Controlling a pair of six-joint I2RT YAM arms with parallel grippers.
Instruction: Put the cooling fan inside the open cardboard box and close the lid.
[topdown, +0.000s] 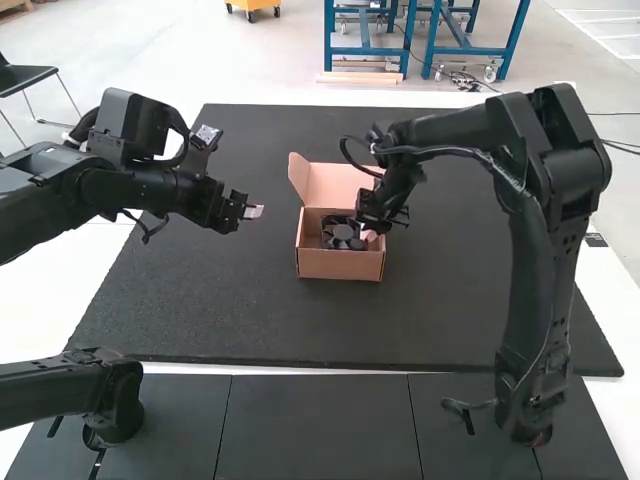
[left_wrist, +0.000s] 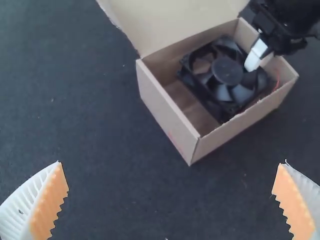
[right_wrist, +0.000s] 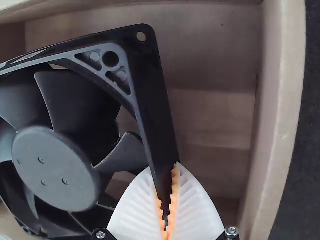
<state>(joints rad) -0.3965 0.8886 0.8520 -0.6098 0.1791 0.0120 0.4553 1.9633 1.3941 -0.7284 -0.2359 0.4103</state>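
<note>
A black cooling fan (topdown: 343, 234) (left_wrist: 226, 80) (right_wrist: 75, 150) sits tilted inside the open cardboard box (topdown: 340, 262) (left_wrist: 170, 115) at the mat's middle. The box lid (topdown: 325, 182) stands up at the far side. My right gripper (topdown: 375, 222) (right_wrist: 166, 205) reaches down into the box and is shut on the fan's frame edge; its white finger (left_wrist: 256, 54) shows against the fan. My left gripper (topdown: 250, 211) hovers open to the left of the box, above the mat, its orange pads (left_wrist: 49, 195) wide apart with nothing between them.
The black mat (topdown: 200, 290) covers the table's middle, with white table surface (topdown: 60, 300) around it. Open mat lies left, right and in front of the box. The right arm (topdown: 540, 260) arches over the mat's right side.
</note>
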